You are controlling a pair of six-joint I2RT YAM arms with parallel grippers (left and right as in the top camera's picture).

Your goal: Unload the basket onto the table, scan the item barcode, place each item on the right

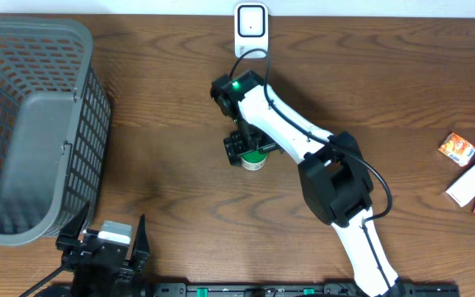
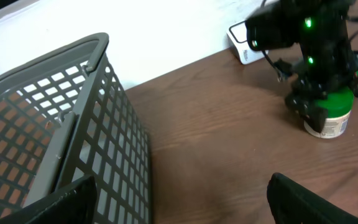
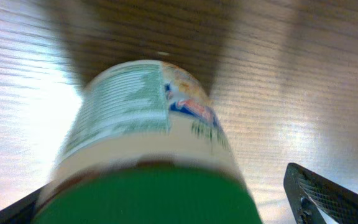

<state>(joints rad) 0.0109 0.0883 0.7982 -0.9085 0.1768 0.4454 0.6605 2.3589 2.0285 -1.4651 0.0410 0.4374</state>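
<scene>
A green-lidded jar [image 1: 256, 161] stands upright on the dark wooden tabletop [image 1: 171, 140], near the white scanner [image 1: 251, 25]. The right pincer [image 1: 244, 152] straddles it with its fingers spread clear of the jar's sides. The left pincer [image 1: 110, 235] rests open by a grey basket [image 1: 23, 124]. A finger brushing the jar on lifting could topple it. A pale wall stands behind.

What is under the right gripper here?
A green-lidded jar standing upright on the table, between the open fingers. The right gripper covers most of it from overhead; no barcode shows.

Wooden table [image 1: 163, 169]; basket [image 1: 94, 124], scanner [image 1: 251, 25], jar [image 1: 256, 162], packets [image 1: 473, 178] on it
</scene>
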